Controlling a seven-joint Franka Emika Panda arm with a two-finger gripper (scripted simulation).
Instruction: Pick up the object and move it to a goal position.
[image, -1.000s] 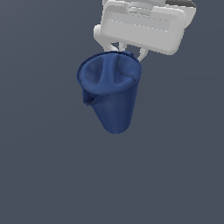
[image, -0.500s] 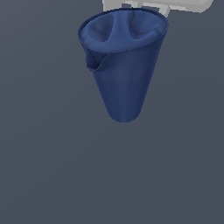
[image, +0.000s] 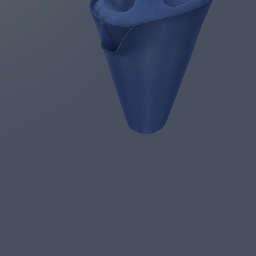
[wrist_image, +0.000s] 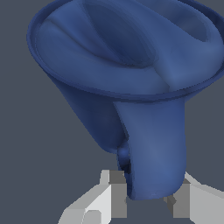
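The object, a dark blue tapered pitcher (image: 147, 70), hangs upright at the top of the exterior view, and its rim is cut off by the frame edge. Its small spout (image: 112, 42) points to the exterior view's left and its rounded base is clear of the ground. In the wrist view the pitcher (wrist_image: 127, 57) fills the picture, its wide rim facing the camera. My gripper (wrist_image: 148, 199) is shut on the handle (wrist_image: 153, 148), with one white finger (wrist_image: 114, 199) on each side. The exterior view does not show the gripper.
A flat, uniform dark grey ground (image: 125, 200) lies beneath and behind the pitcher in both views.
The pitcher has risen and grown larger in the exterior view. The white gripper, seen above it earlier, has passed out of the top of the frame.
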